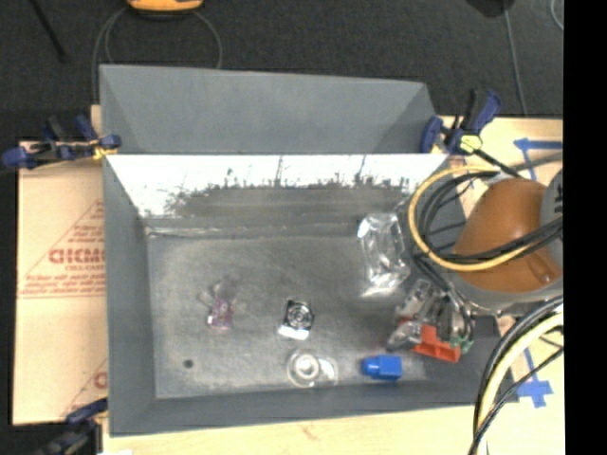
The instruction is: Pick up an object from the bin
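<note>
1. Hanging low at the right, under the arm's orange cover and cables, the gripper [424, 330] is giving no clear view of its state; clenched or released, I cannot tell.
2. Around it, the grey metal bin [133, 282] is holding a few loose things, mostly well apart.
3. Near the gripper, toward the back wall, the crumpled clear plastic [379, 249] is looking light, soft and slippery, so a raised fold is seeming the best hold.
4. By the front wall, a clear round piece [308, 369] is sitting.
5. Beside that and nearest the gripper, the blue block [382, 368] is looking small, stiff and light; gripping across its shorter sides is seeming safest.
6. Further left, a silver piece [297, 318] and a pale purple thing [221, 311] are lying; nothing is carrying readable writing.
</note>
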You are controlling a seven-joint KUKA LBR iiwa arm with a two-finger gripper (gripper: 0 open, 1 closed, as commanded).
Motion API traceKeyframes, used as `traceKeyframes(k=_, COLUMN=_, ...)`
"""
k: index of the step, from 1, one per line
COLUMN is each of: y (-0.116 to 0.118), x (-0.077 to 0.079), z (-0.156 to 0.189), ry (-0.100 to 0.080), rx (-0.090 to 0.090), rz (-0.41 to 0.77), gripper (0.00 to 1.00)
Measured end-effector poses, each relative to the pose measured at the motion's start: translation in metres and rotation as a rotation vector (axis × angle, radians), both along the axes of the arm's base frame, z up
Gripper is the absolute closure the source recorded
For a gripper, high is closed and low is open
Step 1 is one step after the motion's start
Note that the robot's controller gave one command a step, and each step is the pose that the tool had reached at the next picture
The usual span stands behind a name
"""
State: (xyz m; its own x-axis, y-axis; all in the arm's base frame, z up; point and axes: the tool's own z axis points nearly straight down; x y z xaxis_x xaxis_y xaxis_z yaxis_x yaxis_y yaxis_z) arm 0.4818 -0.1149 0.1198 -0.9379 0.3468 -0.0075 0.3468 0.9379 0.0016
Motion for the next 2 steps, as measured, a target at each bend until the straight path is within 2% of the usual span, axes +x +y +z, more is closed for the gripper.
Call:
traceKeyframes(k=1, y=-0.001, x=0.002, z=0.048, ry=-0.001, rx=0.000, rz=0.005, gripper=1.00)
traceKeyframes(k=2, y=-0.002, x=0.003, z=0.072, ry=0.001, rx=0.000, rz=0.007, gripper=1.00)
